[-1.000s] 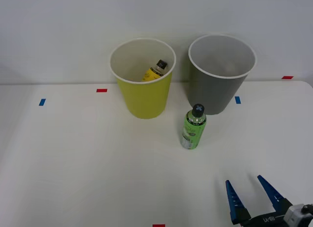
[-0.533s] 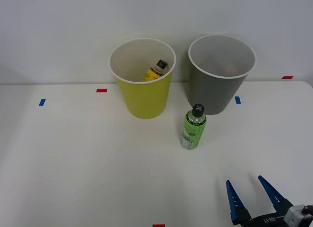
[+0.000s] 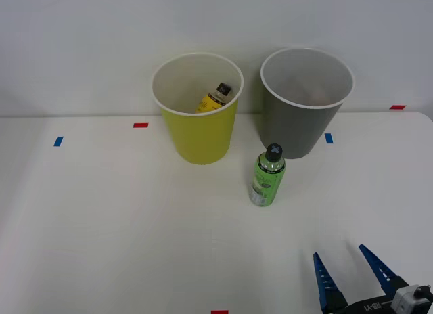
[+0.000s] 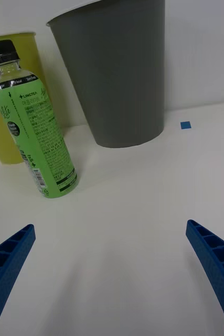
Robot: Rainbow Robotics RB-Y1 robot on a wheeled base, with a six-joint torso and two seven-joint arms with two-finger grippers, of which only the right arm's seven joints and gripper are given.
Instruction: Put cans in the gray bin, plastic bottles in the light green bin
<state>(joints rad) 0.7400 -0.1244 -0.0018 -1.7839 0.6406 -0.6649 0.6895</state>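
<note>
A green-labelled plastic bottle (image 3: 268, 177) (image 4: 34, 123) with a black cap stands upright on the white table, just in front of the gray bin (image 3: 304, 104) (image 4: 117, 68). To its left stands the light green bin (image 3: 198, 111) (image 4: 7, 100), with a yellow-labelled plastic bottle (image 3: 214, 99) leaning inside it. My right gripper (image 3: 348, 264) (image 4: 110, 262) is open near the table's front right edge, well short of the green bottle, with nothing between its blue fingers. No cans are in sight.
Small red tape marks (image 3: 141, 125) and blue tape marks (image 3: 58, 141) dot the white table (image 3: 101, 219). A white wall rises right behind the bins. The table's left third holds no objects.
My right gripper has drifted slightly toward the front edge of the table. Bottle and bins have not moved.
</note>
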